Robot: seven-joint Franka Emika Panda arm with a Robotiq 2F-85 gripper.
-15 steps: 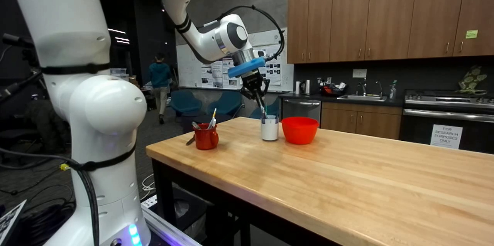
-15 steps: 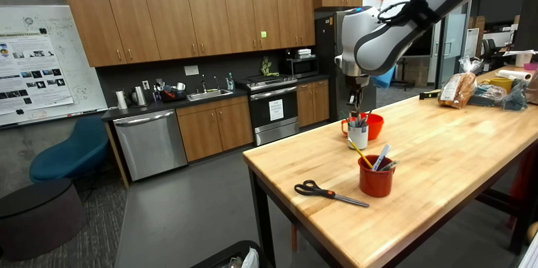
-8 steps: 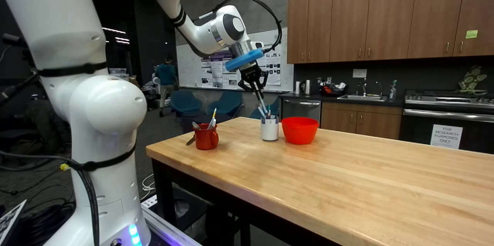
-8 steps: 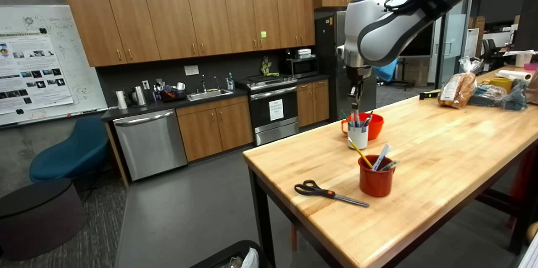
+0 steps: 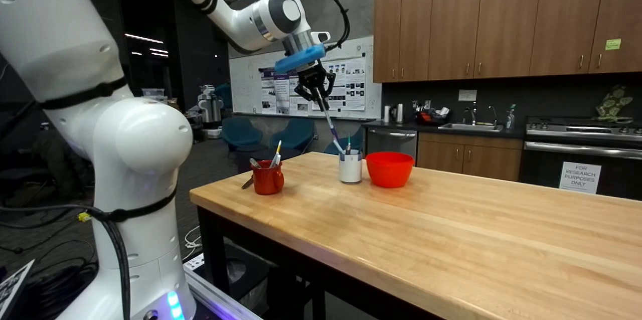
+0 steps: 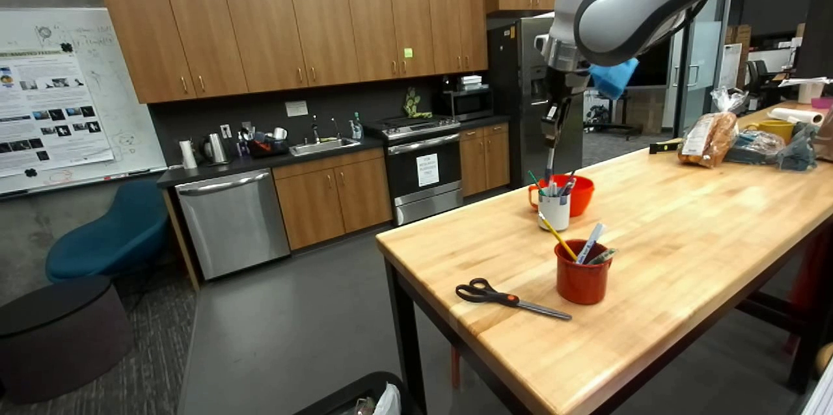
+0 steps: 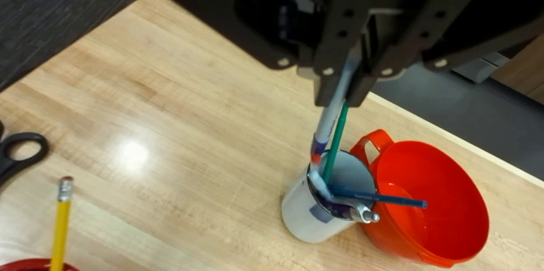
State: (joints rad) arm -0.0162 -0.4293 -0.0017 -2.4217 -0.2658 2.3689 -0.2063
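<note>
My gripper (image 7: 341,92) is shut on a slim pale marker (image 7: 328,120) with a purple band near its lower end. In both exterior views the gripper (image 5: 323,104) hangs above the white cup (image 5: 350,169), the marker slanting down toward its rim. Whether the marker's lower end is clear of a pale pen (image 7: 319,184) in the cup is hard to tell. That cup also holds a green pencil (image 7: 337,143), a dark blue pen (image 7: 382,198) and a silver-tipped pen (image 7: 365,213). An orange-red bowl (image 7: 446,203) with a handle stands right beside the cup.
On the wooden table (image 6: 657,259), a dark red mug (image 6: 581,281) holds a yellow pencil (image 6: 556,237) and pens. Black-handled scissors (image 6: 501,298) lie beside it near the table edge. Bagged bread (image 6: 709,135) and plastic-wrapped items (image 6: 758,145) sit farther down the table.
The gripper has risen and drawn back toward the robot's base, lifting the marker up from among the white cup's pens. The cups, bowl and scissors stay put. A person has walked in the background.
</note>
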